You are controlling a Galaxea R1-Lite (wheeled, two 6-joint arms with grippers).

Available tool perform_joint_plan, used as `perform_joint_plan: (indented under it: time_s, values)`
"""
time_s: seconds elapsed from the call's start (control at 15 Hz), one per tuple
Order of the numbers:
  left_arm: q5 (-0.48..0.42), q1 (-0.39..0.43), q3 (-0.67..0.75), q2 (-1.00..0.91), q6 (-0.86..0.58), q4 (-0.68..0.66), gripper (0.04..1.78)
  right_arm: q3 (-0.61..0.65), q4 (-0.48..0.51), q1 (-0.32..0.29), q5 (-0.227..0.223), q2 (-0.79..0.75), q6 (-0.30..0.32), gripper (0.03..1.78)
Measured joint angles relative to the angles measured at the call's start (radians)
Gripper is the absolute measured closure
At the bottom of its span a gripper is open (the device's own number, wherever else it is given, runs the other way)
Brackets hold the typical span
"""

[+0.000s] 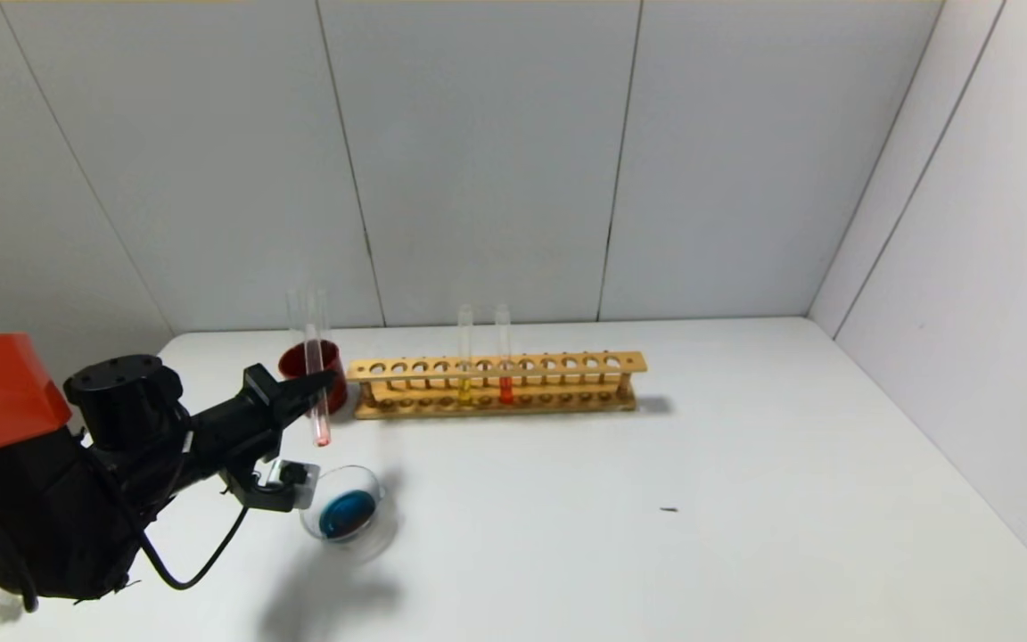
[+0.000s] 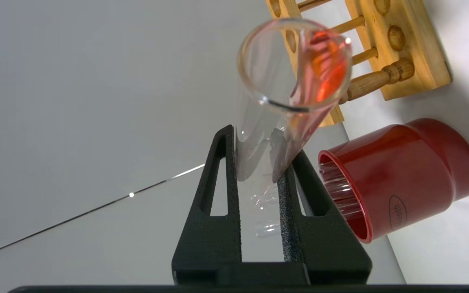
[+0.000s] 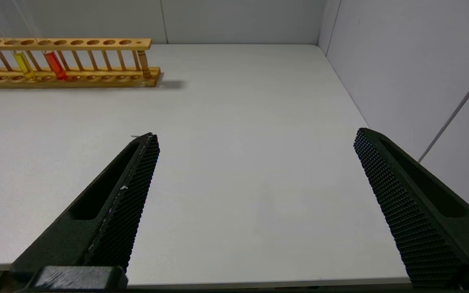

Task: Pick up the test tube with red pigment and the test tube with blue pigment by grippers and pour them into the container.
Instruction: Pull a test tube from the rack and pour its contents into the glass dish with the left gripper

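My left gripper (image 1: 322, 385) is shut on the test tube with red pigment (image 1: 321, 421). It holds the tube upright above the table, between the dark red cup and the container. Only pinkish residue shows at the tube's bottom. In the left wrist view the gripper (image 2: 261, 146) clamps the tube (image 2: 295, 69) with its open mouth towards the camera. The container (image 1: 344, 513), a shallow clear glass dish, holds a pool of blue liquid just in front of the gripper. No tube with blue liquid shows. My right gripper (image 3: 257, 136) is open and empty over the table's right part.
A dark red cup (image 1: 310, 361) with several empty clear tubes (image 1: 292, 312) stands behind the held tube; it also shows in the left wrist view (image 2: 401, 179). The wooden rack (image 1: 496, 383) holds a yellow tube (image 1: 464, 392) and an orange-red tube (image 1: 505, 390). Walls stand behind and at right.
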Motion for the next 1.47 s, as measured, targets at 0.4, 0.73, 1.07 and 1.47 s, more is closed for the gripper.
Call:
perform_joint_plan:
  time_s: [0.4,0.73,1.07,1.47]
  values:
    - [-0.029,0.01,-0.007,-0.006,0.046,0.0,1.51,0.0,0.0,0.0,0.0,0.0,0.0,0.06]
    - [-0.033,0.012,-0.009,-0.01,0.073,0.0,1.51,0.0,0.0,0.0,0.0,0.0,0.0,0.06]
    - [-0.036,0.012,-0.008,-0.011,0.089,0.0,1.51,0.0,0.0,0.0,0.0,0.0,0.0,0.06]
    - [-0.02,0.014,0.002,-0.037,0.023,0.0,1.51,0.0,0.0,0.0,0.0,0.0,0.0,0.06]
